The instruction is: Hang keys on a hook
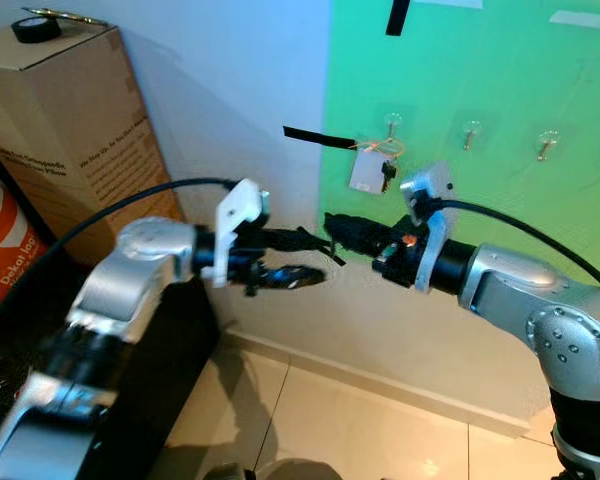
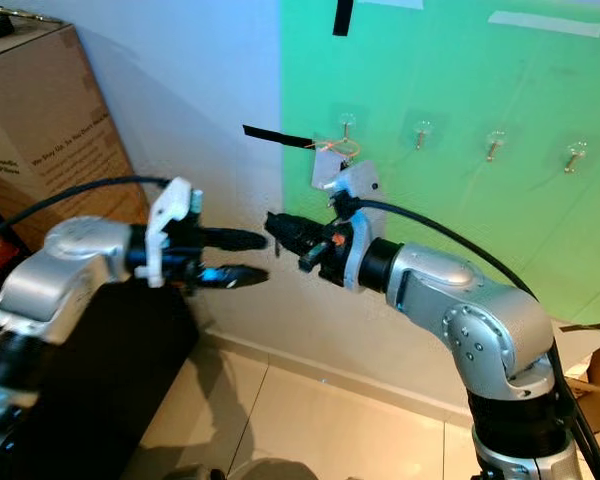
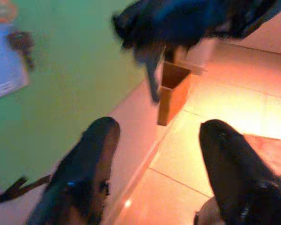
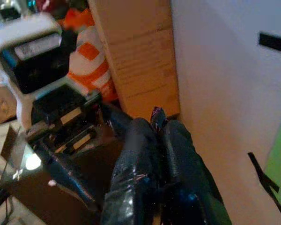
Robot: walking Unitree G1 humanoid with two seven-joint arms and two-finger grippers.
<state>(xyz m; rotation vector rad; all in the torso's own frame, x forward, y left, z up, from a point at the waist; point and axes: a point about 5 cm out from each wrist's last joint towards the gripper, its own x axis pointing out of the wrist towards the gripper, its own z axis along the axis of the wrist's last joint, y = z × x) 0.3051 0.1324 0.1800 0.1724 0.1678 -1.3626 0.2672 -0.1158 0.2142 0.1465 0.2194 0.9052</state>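
Keys (image 1: 372,166) hang long-axis down from a hook (image 1: 391,124), above the closed, empty right gripper (image 1: 332,226); left gripper (image 1: 315,256) spread.

Keys (image 1: 372,168) on green wall's (image 1: 500,70) hook (image 1: 391,124)

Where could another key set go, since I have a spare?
The three hooks right of the keys on the green panel hang bare. It is crowded beneath the leftmost hook, where the left hand and right hand nearly meet.

On the tall cardboard box (image 1: 75,130), small print, with only "Pillow" legible at a line's end.
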